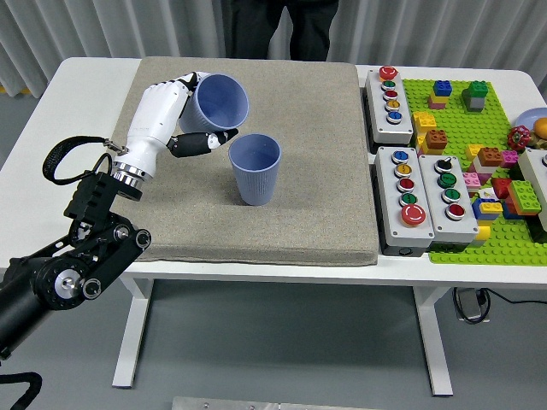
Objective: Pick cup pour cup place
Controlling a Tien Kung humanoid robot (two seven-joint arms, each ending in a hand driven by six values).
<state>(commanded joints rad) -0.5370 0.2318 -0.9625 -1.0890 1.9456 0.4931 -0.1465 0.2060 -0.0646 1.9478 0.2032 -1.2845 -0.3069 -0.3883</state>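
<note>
Left hand (171, 115) fingers wrapped around tilted cup (218, 102), mouth toward 4 o'clock. Upright cup (255, 167) just beside it. Grey mat (299, 205) covers white desk (77, 102).

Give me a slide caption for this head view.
Left hand tilts a blue cup toward a second blue cup on the grey mat.

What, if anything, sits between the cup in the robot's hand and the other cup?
The hand's black thumb. The left hand holds the tilted cup up beside the standing cup, with its thumb between them.

Left robot hand (175, 115) tilts a blue cup (219, 103) toward the upright cup (255, 167)
</note>
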